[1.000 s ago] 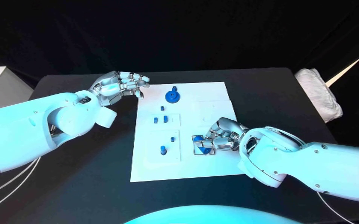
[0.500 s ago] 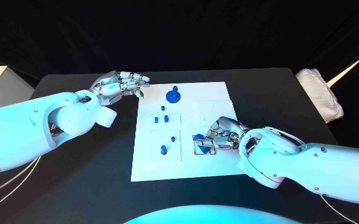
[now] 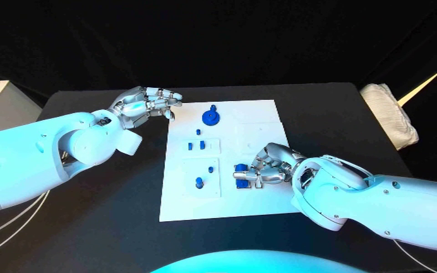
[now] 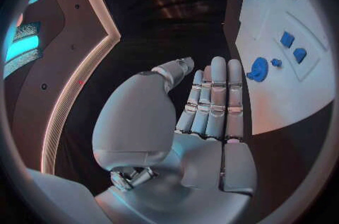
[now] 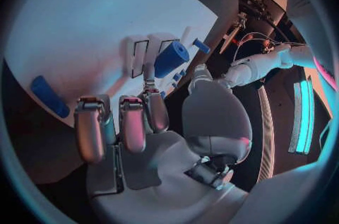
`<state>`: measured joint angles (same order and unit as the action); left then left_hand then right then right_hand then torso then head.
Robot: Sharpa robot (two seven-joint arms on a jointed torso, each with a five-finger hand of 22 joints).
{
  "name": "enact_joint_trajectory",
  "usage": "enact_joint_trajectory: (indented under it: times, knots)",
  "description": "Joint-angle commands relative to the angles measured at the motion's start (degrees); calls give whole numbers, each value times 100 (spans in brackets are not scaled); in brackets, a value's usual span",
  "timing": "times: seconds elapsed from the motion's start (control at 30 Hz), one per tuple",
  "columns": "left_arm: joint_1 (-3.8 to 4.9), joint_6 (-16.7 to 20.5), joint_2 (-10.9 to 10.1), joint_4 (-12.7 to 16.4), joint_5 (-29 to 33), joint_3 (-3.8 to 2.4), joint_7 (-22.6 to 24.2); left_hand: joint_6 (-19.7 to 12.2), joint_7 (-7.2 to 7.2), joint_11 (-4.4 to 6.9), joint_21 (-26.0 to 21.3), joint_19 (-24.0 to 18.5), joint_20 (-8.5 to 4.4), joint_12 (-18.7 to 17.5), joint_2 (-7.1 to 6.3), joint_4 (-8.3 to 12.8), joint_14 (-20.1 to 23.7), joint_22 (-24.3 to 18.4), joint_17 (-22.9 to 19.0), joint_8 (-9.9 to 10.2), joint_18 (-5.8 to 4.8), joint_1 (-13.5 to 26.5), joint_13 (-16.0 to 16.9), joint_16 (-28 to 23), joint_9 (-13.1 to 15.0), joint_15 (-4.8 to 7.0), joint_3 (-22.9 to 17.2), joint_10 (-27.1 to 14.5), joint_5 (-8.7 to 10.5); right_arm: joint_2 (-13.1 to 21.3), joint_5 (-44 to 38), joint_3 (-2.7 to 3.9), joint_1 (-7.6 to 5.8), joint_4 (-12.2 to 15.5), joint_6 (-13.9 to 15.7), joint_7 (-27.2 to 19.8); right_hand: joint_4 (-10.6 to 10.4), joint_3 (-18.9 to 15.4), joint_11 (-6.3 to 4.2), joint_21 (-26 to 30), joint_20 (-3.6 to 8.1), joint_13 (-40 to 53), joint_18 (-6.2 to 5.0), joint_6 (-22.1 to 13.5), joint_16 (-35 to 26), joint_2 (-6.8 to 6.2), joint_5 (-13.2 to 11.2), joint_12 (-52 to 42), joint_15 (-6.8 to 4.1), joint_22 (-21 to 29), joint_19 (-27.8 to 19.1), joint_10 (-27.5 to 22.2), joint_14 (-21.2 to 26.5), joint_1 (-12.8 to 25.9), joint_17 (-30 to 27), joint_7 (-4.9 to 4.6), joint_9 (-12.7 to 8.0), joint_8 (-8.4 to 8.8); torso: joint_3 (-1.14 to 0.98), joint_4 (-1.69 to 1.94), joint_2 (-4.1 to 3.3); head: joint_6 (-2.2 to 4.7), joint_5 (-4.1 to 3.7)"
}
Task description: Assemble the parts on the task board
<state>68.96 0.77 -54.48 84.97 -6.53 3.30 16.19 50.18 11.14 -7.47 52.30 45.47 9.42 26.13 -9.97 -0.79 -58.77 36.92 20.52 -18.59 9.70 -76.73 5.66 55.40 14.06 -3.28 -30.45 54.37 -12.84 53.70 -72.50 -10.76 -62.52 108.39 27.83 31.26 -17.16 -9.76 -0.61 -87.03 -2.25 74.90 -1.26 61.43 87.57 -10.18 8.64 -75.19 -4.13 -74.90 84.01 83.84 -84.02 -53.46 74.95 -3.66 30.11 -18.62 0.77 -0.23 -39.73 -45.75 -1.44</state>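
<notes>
Where slots hold parts (image 3: 199,183) — task board (image 3: 255,112).

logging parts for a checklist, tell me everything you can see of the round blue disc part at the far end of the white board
The round blue disc part lies flat on the white task board, at its far end toward the robot's left. It looks like matte plastic, a solid circle with a small knob or tab sticking out on its far side. Nothing touches it; the silver left hand sits beside the board, off it.

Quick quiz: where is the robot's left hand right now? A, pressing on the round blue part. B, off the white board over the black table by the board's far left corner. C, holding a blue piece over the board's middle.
B: the left hand hangs empty over the black table, beside the task board.
</notes>
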Motion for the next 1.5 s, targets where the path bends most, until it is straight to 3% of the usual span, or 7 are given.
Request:
enact_joint_trajectory:
  times: [0.03, 0.27, 0.33, 0.6, 1.17, 1.23, 1.5]
  knots:
    - [1, -69, 0, 13, 13, -4, 14, -28, 1, -13, -35, 45, 4, -18, 63, -20, 18, -8, 5, -1, 77, -5, -8, -37, -7, -28, -8, -42, -13, 34, -221, -1, 6, 33, -186, -34, -2, 62, 12, 27, 23, 499, 61, -42, -25, 25, 106, 24, 0, -1423, 511, -2, -474, 36, 960, -10, 7, -35, -1, 4, -2, 0, -11]
    - [1, -65, -4, 11, 13, -4, 3, -32, 1, -12, -40, 48, 4, -17, 65, -22, 21, -12, 7, -1, 78, -8, -8, -37, -8, -27, -12, -46, -13, 210, -210, 5, -12, 155, -140, -298, 25, 298, 8, 10, 24, 535, 64, -56, -26, 321, 349, 14, -4, -1428, 516, 21, -478, -474, 970, -6, 3, -69, 0, 1, 1, -4, -7]
    - [1, -62, -6, 10, 13, -4, 0, -32, 1, -12, -40, 48, 4, -17, 65, -22, 21, -12, 7, -1, 78, -8, -8, -37, -8, -27, -12, -46, -13, 271, -178, 8, -29, 206, -132, -432, 40, 392, 4, 10, 28, 550, 64, -76, -26, 405, 489, 17, -3, -1428, 516, 26, -479, -1033, 976, -5, -6, -77, 1, 0, 2, -5, -7]
    - [1, -54, -11, 6, 13, -4, -9, -32, 1, -12, -40, 48, 4, -17, 65, -22, 21, -12, 7, -1, 78, -8, -8, -37, -8, -27, -12, -46, -13, 380, -72, 13, -73, 313, -179, -686, 63, 390, -13, -48, 39, 599, 75, -49, -8, 378, 432, -27, -21, -1443, 531, 64, -489, -1681, 1019, 15, -21, -113, 0, 1, 0, -7, -6]
    - [1, -60, -16, 14, 13, -4, -30, -37, 3, -13, -44, 51, 4, -17, 68, -23, 22, -14, 8, 0, 78, -10, -9, -37, -9, -27, -17, -49, -12, 177, -610, 14, -77, 87, -387, -351, 82, 480, -34, -103, 55, 630, 86, -14, -3, 465, 318, -51, -39, -1458, 546, 93, -493, -2140, 1034, 34, -59, -122, 5, 10, -5, -28, -14]
    - [1, -61, -18, 13, 13, -4, -35, -37, 3, -13, -44, 51, 4, -17, 68, -23, 22, -14, 8, 0, 78, -10, -9, -37, -9, -27, -17, -49, -12, 167, -712, 14, -77, 65, -446, -339, 61, 699, -45, -114, 66, 639, 89, 22, -2, 459, -156, -51, -49, -1461, 549, 102, -493, -2452, 1039, 46, -97, -110, 5, 10, -4, -28, -18]
    - [1, -62, -18, 11, 13, -4, -40, -38, 3, -13, -47, 54, 4, -16, 73, -26, 22, -17, 9, -2, 79, -11, -9, -36, -10, -27, -21, -50, -12, 177, -902, 13, -75, 55, -539, -325, 78, 914, -52, -127, 71, 641, 91, 52, 2, 333, -257, -35, -54, -1464, 552, 102, -495, -2760, 1052, 51, -151, -82, 1, -3, 1, -43, -10]
